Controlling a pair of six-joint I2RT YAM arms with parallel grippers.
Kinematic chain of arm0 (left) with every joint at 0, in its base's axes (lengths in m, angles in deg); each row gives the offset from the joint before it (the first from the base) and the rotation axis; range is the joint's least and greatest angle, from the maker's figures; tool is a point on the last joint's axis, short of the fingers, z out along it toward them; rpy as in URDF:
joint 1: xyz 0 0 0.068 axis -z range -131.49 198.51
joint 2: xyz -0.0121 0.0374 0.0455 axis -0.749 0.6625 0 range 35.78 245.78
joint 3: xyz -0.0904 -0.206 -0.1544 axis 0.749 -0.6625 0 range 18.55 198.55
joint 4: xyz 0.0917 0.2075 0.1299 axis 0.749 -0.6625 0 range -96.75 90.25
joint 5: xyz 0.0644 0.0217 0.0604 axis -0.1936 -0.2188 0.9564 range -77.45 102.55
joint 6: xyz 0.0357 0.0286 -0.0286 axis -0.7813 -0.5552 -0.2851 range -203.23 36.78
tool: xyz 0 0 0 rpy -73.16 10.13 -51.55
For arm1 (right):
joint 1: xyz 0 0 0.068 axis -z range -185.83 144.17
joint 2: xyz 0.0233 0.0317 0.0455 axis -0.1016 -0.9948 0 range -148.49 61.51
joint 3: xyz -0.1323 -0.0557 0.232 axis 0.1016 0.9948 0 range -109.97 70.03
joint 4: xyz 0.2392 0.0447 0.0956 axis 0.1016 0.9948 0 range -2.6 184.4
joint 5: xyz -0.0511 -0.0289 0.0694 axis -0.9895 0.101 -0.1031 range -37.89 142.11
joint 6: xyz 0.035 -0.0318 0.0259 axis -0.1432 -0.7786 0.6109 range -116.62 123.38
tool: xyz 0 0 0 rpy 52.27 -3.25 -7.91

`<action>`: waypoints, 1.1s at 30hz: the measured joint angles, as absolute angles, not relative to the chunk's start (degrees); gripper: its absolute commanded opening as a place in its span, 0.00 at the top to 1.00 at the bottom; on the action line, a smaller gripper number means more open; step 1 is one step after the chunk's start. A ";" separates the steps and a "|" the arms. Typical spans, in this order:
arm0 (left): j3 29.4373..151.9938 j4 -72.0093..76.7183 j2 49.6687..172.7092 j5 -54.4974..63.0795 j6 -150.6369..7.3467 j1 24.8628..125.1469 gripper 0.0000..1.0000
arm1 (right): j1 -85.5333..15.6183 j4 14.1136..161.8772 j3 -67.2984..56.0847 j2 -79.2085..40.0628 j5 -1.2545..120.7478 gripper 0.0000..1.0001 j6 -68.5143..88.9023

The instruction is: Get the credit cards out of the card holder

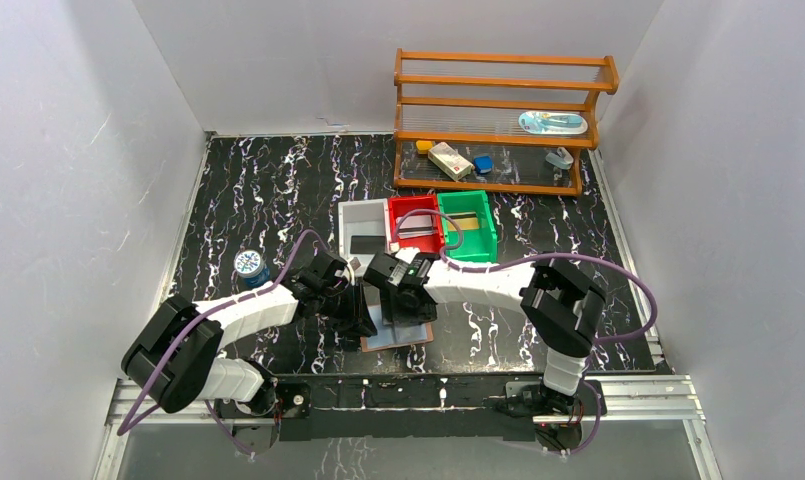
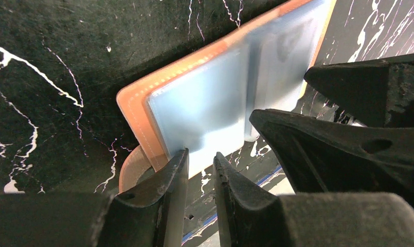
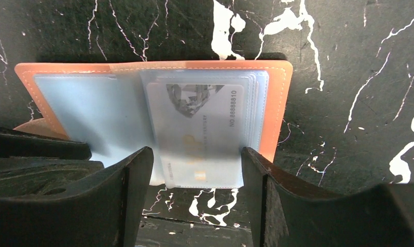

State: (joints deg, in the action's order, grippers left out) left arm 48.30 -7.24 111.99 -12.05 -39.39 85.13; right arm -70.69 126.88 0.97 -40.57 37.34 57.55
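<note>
Right wrist view: right claw (image 3: 195, 157) released, flanking a credit card (image 3: 204, 118) in the card holder (image 3: 275, 103). Left wrist view alone shows left claw (image 2: 200, 159) narrowed at the holder's edge; cannot tell if it grips.

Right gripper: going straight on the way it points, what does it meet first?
Probably the top credit card, lying in the open card holder between the right gripper's open fingers. Its near edge looks closest, though depth is unclear.
</note>
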 measured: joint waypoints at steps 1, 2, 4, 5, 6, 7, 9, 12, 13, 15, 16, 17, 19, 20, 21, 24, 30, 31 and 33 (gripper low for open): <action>48.30 -7.24 111.99 -12.07 -39.39 85.13 0.76 | -70.69 126.49 1.30 -40.73 37.52 0.28 57.57; 48.30 -7.24 111.99 -12.07 -39.39 85.13 0.76 | -70.69 126.45 1.45 -40.79 37.58 0.28 57.60; 48.30 -7.24 111.99 -12.07 -39.39 85.13 0.76 | -70.67 126.34 1.49 -40.79 37.71 0.27 57.60; 48.30 -7.24 111.99 -12.07 -39.39 85.13 0.76 | -70.65 126.34 1.49 -40.77 37.73 0.27 57.60; 48.30 -7.24 111.99 -12.07 -39.39 85.13 0.76 | -70.65 126.32 1.52 -40.79 37.76 0.27 57.60; 48.30 -7.24 111.99 -12.07 -39.39 85.13 0.76 | -70.65 126.29 1.52 -40.77 37.78 0.26 57.62; 48.30 -7.24 111.99 -12.07 -39.39 85.13 0.76 | -70.56 126.23 1.56 -40.77 37.91 0.25 57.62; 48.30 -7.24 112.03 -12.09 -39.46 85.13 0.76 | -70.28 126.03 1.65 -40.77 38.15 0.25 57.68; 48.30 -7.21 112.05 -12.11 -39.50 85.13 0.76 | -70.17 125.94 1.74 -40.77 38.19 0.25 57.68; 48.30 -7.19 112.10 -12.16 -39.52 85.13 0.76 | -69.97 125.57 2.13 -40.64 38.32 0.28 57.68; 48.30 -7.21 112.12 -12.16 -39.52 85.13 0.76 | -69.90 125.31 2.35 -40.47 38.43 0.30 57.68; 48.30 -7.21 112.12 -12.18 -39.52 85.13 0.76 | -69.88 125.22 2.43 -40.36 38.57 0.32 57.64; 48.30 -7.19 112.12 -12.20 -39.54 85.13 0.76 | -69.69 125.31 2.43 -40.36 38.67 0.34 57.55; 48.30 -7.19 112.14 -12.22 -39.54 85.13 0.76 | -69.66 125.44 2.43 -40.36 38.78 0.35 57.46; 48.30 -7.19 112.16 -12.27 -39.54 85.13 0.76 | -69.64 125.53 2.43 -40.36 38.94 0.35 57.40; 48.30 -7.17 112.23 -12.31 -39.54 85.13 0.76 | -69.55 125.64 2.43 -40.29 39.00 0.35 57.31; 48.37 -7.08 112.58 -12.44 -39.57 85.13 0.76 | -69.55 124.87 2.43 -39.18 39.35 0.35 57.20; 48.41 -7.08 112.64 -12.53 -39.61 85.13 0.76 | -69.58 124.59 2.43 -38.80 39.48 0.36 57.20; 48.48 -7.08 112.82 -12.64 -39.63 85.13 0.76 | -69.60 124.41 2.43 -38.17 39.68 0.36 57.20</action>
State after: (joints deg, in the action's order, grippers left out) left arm 48.48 -7.08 112.82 -12.64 -39.63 85.13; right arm -69.60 124.41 2.43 -38.17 39.68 57.20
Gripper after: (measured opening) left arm 0.238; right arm 0.646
